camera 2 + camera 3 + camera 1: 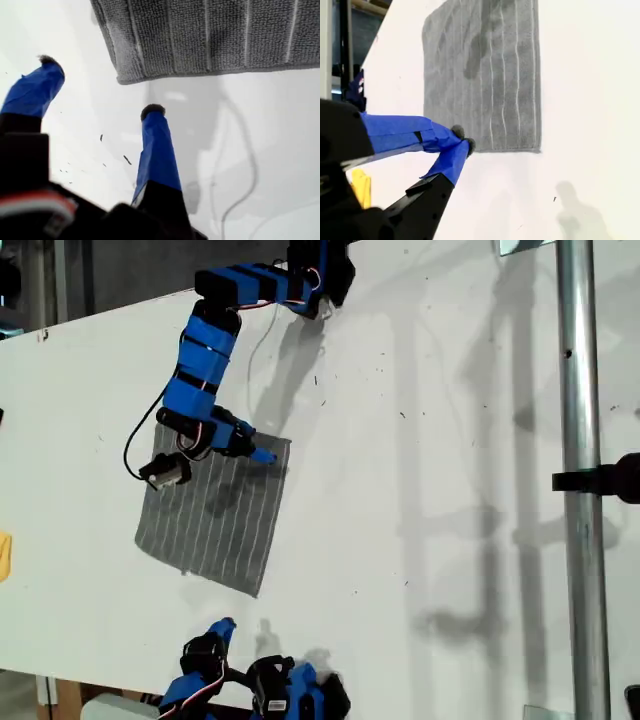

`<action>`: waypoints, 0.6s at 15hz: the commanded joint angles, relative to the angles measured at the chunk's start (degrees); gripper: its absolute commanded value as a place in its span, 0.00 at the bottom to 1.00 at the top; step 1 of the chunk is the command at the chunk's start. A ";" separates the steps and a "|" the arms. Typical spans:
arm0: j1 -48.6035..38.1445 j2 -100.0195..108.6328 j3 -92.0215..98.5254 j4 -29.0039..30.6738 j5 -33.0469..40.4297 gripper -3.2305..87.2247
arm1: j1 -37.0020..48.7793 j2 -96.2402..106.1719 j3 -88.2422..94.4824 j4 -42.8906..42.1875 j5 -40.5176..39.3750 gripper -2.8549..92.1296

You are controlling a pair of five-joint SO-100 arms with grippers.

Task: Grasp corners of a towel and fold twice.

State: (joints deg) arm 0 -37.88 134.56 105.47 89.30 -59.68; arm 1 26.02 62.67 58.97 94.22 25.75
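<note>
The grey striped towel [215, 515] lies flat and unfolded on the white table [420, 490], toward the exterior view's left. My first gripper [262, 454] reaches in from the far side of the table and stands at the towel's far corner, the one toward the exterior view's right. In the first wrist view that gripper [100, 86] is open, with a towel [210, 35] corner [120, 79] just beyond its blue fingertips [152, 112] and nothing between them. My second gripper [224, 625] sits near the table's front edge, short of the towel. It [463, 139] is shut on nothing, with the towel [480, 75] spread beyond.
A metal pole [580, 480] with a black clamp [600, 482] stands at the exterior view's right. A yellow object [4, 555] lies at the exterior view's left edge. The first arm's shadow falls across the towel.
</note>
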 commanded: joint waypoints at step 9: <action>-0.18 4.13 2.81 -0.62 -0.53 0.00 | 1.14 -14.77 -2.55 -12.30 1.32 0.03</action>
State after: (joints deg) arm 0 -37.88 137.99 108.72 89.30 -59.68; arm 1 26.81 47.11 56.87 82.53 26.46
